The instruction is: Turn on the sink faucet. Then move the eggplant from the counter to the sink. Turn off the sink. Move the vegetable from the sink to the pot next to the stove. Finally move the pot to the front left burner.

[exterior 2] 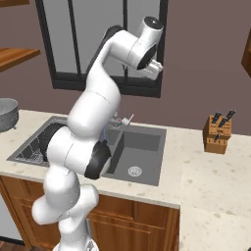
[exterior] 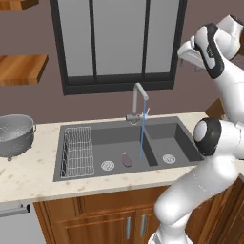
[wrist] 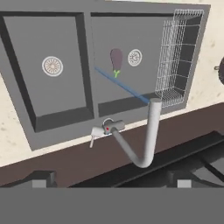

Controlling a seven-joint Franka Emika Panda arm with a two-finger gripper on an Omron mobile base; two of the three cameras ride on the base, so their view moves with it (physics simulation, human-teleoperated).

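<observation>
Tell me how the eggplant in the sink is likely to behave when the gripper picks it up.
The eggplant looks small, glossy and egg-shaped, so it may slip between the fingers or roll if nudged. Water is running from the faucet into that basin of the sink just beside it, so its skin is probably wet and slicker. Its small size suggests it is light.

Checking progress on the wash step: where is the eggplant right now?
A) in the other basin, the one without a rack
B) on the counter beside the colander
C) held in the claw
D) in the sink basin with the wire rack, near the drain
D: the eggplant lies on the floor of the sink basin that holds the rack, beside its drain, with the faucet stream falling next to it.
</observation>
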